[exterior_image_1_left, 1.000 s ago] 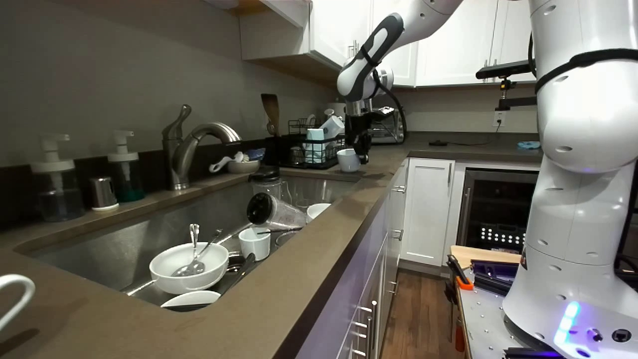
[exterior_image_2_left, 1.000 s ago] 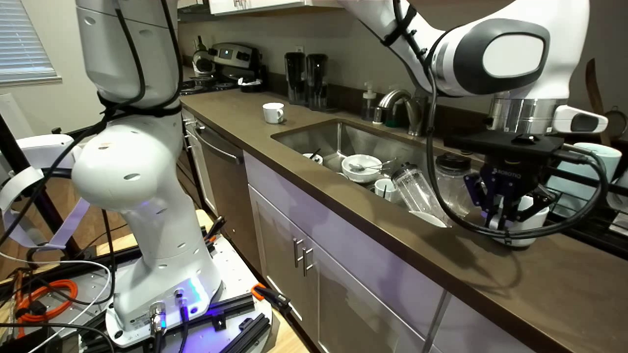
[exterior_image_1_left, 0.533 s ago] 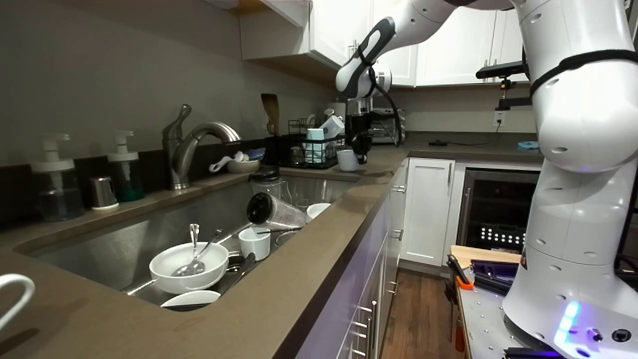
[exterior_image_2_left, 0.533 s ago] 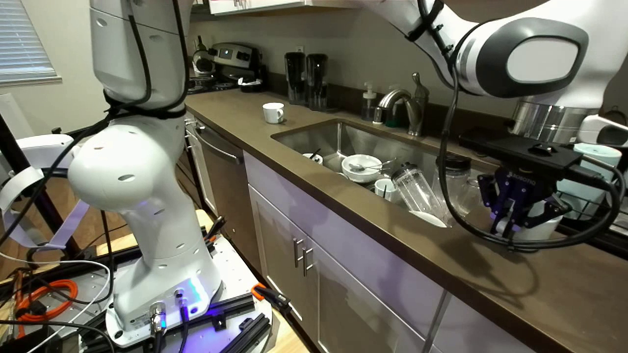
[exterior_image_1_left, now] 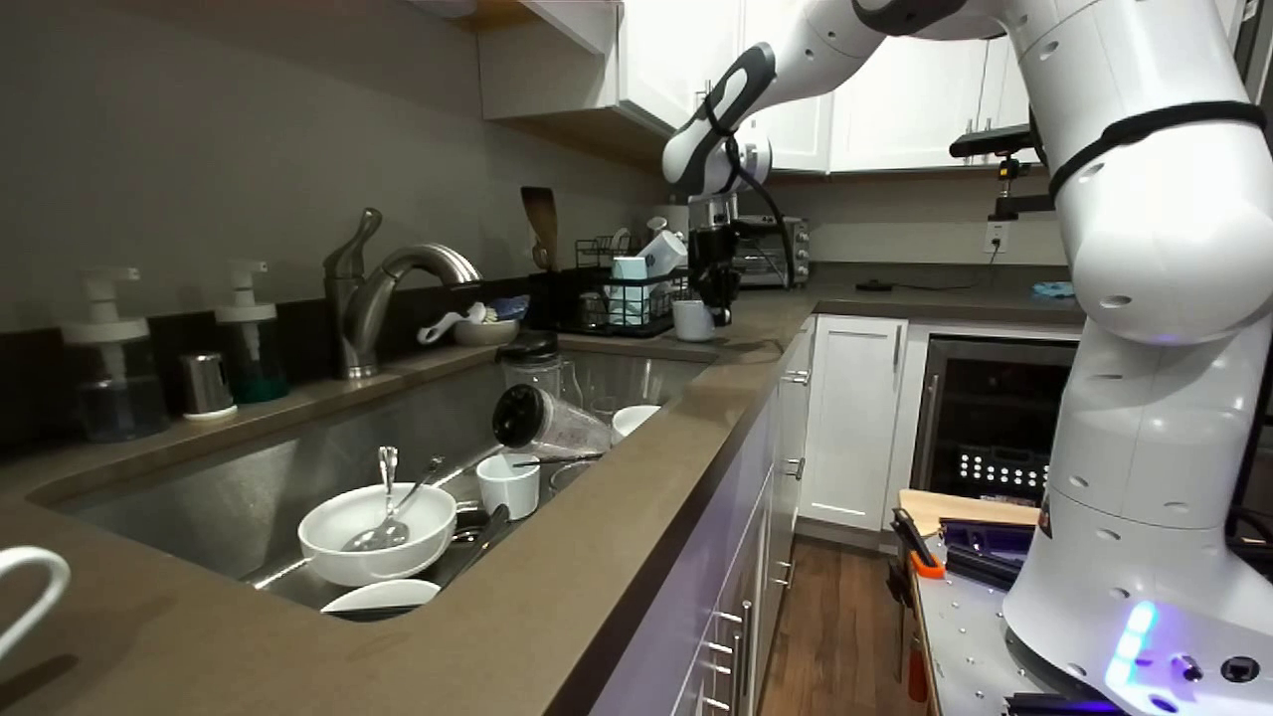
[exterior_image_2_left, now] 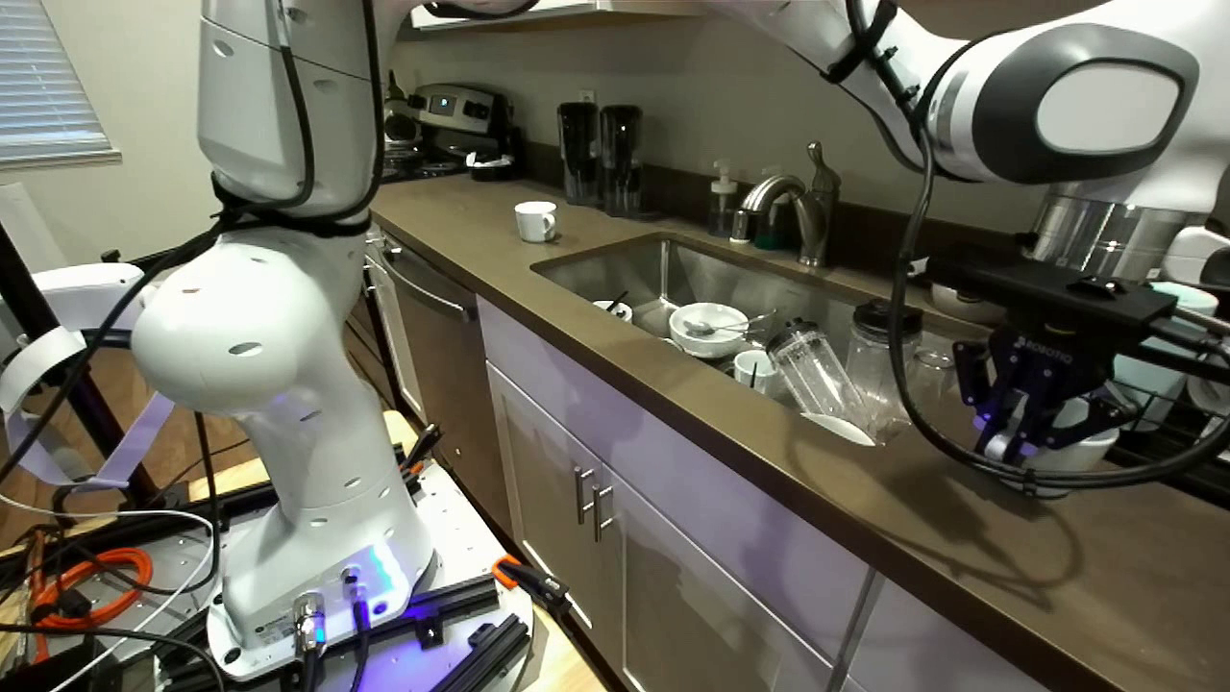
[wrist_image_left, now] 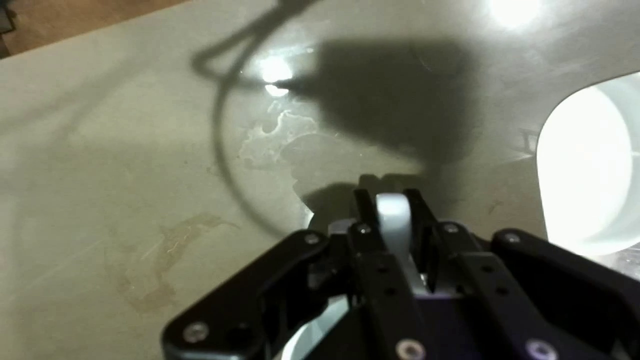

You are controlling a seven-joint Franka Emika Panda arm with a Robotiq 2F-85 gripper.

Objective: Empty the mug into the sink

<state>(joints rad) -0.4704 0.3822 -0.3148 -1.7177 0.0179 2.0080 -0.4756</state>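
The mug is held by its handle near the sink, pouring already done

In the wrist view the jaws of the gripper are narrow, with the white handle held between them. I think that this hold is chosen because it leaves the rim free, and a turn of the wrist can then tip the mug. The body of the mug is mostly hidden there, and I cannot tell what is inside.

In both exterior views the mug looks upright, resting on the counter or very low above it; I cannot tell which. It is past the end of the sink, near the dish rack, so in my judgement this is where it is to be let go.

Inside the sink, a white dish lies close to this end. Next to it leans a clear bottle, then comes a white cup, then a bowl with a spoon in it. They are probably left there for washing, so liquid on them does no harm, but it may have splashed. Behind, the tap bends toward the sink, perhaps for rinsing. Farthest, a lone cup stands on the counter beyond the sink, seemingly with no part in this task
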